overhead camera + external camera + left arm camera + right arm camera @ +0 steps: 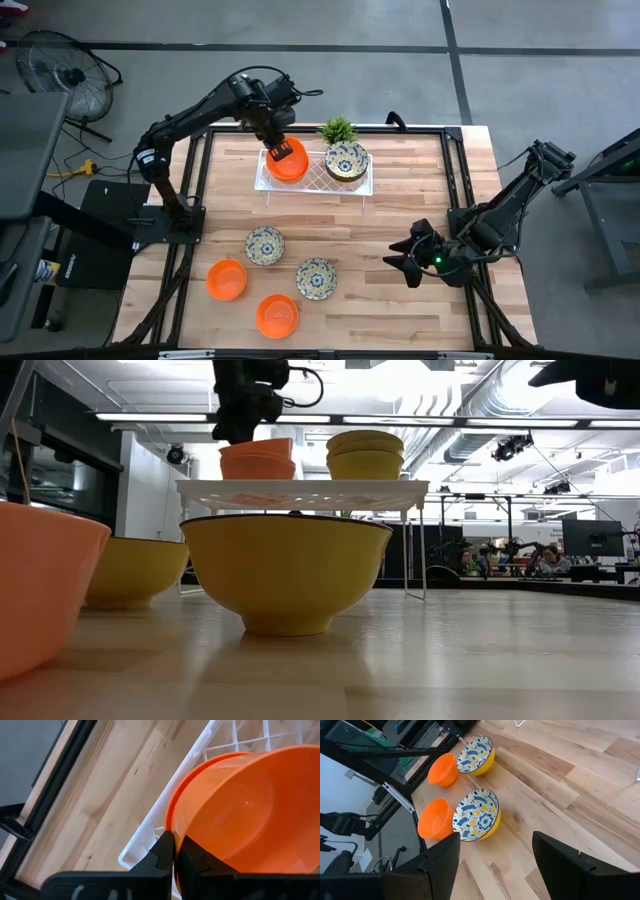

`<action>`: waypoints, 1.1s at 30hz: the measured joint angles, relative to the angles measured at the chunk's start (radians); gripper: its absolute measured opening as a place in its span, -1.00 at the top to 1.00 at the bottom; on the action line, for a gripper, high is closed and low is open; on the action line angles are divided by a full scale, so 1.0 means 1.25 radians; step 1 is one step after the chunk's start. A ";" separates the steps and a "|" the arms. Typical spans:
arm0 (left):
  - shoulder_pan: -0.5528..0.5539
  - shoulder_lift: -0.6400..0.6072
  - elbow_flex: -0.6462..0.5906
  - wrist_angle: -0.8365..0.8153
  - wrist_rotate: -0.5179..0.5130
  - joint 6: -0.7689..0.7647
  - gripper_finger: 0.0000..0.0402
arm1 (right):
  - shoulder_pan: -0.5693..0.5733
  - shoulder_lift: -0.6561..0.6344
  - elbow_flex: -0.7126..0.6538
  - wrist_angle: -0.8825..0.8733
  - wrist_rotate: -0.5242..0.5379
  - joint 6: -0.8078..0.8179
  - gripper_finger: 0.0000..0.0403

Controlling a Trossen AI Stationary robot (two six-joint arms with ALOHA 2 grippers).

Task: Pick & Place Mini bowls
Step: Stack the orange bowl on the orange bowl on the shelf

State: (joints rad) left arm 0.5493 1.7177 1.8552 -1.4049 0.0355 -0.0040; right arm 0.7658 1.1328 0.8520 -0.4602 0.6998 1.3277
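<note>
From above, you've got the left gripper [281, 151] over the white lattice tray [262, 182] at upper centre of the frame, its fingers pinched on the rim of the top orange bowl [291, 166], which sits on the tray's left half; a stack of floral bowls [346, 160] fills the tray's right half, just below the small green plant [338, 129]. Lower in the frame, on the pale wood table [420, 190], two floral bowls [264, 245] and two smooth orange bowls [227, 279] lie loose near each other. Your right gripper [406, 260] waits at lower right, well apart from them. At table height, the tray [300, 490] stands raised on thin legs, with stacked orange bowls [258, 460] and a glossy yellow-sided stack [365, 455] on top, and a big rounded yellow bowl [285, 568] close up in front. On your left wrist camera, the dark fingers [162, 852] are closed together, clamping the thin orange rim [240, 815], another orange bowl nested under it, white grid [150, 827] beneath. On the right wrist camera, its fingers [445, 857] stand wide apart above bare planks, the four loose bowls [476, 816] paired beyond them.
</note>
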 joint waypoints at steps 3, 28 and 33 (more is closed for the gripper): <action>0.000 0.010 -0.001 -0.001 0.000 0.001 0.97 | 0.000 0.000 0.000 0.000 0.000 0.001 -0.17; -0.005 0.006 0.216 -0.089 -0.098 0.141 0.31 | 0.000 0.000 0.000 -0.001 0.006 0.011 -0.17; -0.011 0.006 0.296 -0.126 -0.096 0.206 0.31 | 0.000 0.000 0.000 0.002 0.014 0.014 -0.17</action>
State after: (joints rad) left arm 0.5360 1.7252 2.2253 -1.5626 -0.0848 0.2529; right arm 0.7655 1.1328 0.8520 -0.4575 0.7177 1.3454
